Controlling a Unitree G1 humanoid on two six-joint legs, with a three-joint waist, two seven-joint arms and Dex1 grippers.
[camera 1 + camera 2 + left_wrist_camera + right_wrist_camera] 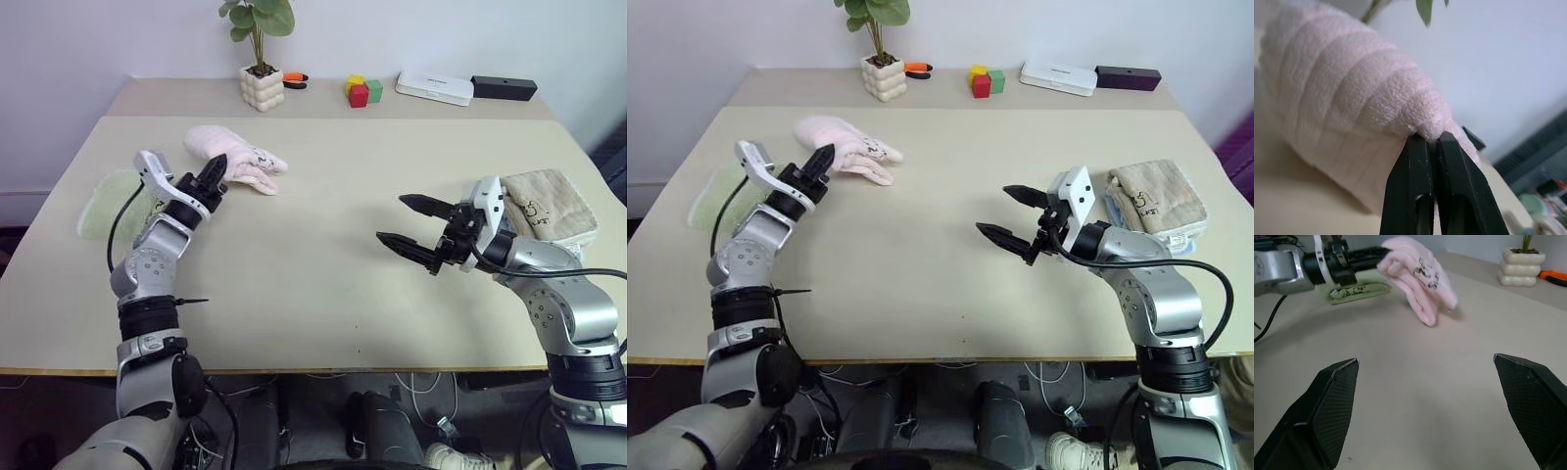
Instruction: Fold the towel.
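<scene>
At the far left edge of the table (313, 294) a light green folded towel (103, 208) is laid flat, judged to be the place the pink towel is being brought to. Just right of it the left gripper (216, 174) is seen with its fingers pressed together on an edge of the pink towel (240, 157), which is lifted at that side while its far right end hangs clear of the tabletop. The pinch is judged to be taken at the edge so that the cloth can be carried over and set down by the green towel.

The towel is bunched, not spread flat: pale pink terry in soft ribbed bands, with a small dark embroidered mark on the side turned toward the right arm.

Toward the right, well apart from the towel, the right gripper (416, 230) is held with its fingers spread wide and nothing between them, apparently idle while the left one carries the towel. Beyond it, at the right edge, a beige folded towel (549, 206) is lying.
</scene>
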